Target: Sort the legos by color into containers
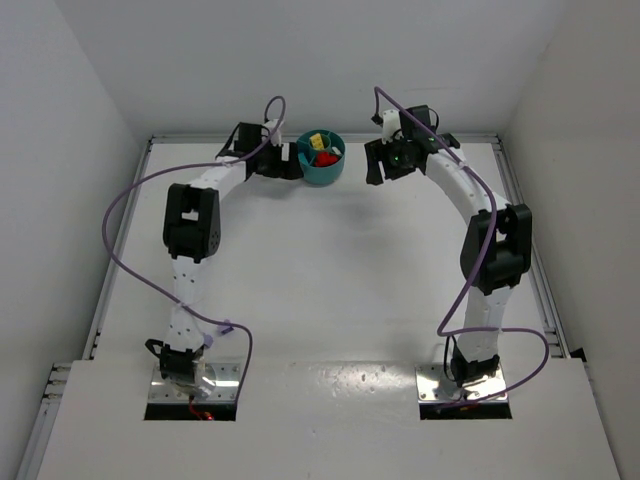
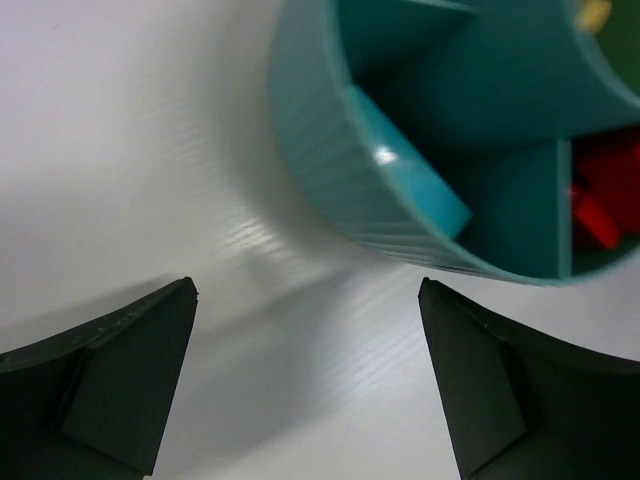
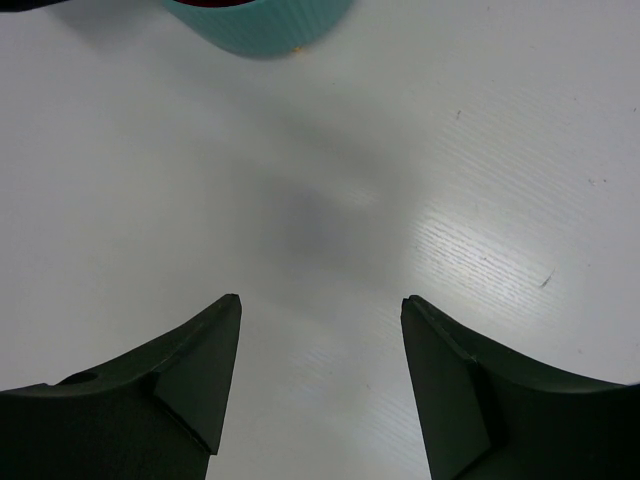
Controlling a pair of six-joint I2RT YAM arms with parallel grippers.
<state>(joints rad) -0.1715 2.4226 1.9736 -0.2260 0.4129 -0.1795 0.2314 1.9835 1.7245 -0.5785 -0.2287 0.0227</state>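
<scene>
The round teal bowl (image 1: 321,177) stands at the far middle of the table. In the top view it holds yellow legos (image 1: 318,141) and red legos (image 1: 325,158). My left gripper (image 1: 288,160) is open and empty just left of the bowl. In the left wrist view (image 2: 308,287) the bowl wall (image 2: 320,150) is close ahead, with a teal lego (image 2: 410,180), red legos (image 2: 600,200) and a bit of yellow (image 2: 595,12) in separate compartments. My right gripper (image 1: 377,168) is open and empty to the bowl's right; its view (image 3: 320,300) shows the bowl wall (image 3: 265,30) at the top. Purple legos show at the near left, beside the left arm's base.
White walls enclose the table on the left, back and right. A raised rail (image 1: 150,140) runs along the table's edges. Purple cables (image 1: 120,210) loop beside both arms. The arm bases (image 1: 190,380) sit at the near edge.
</scene>
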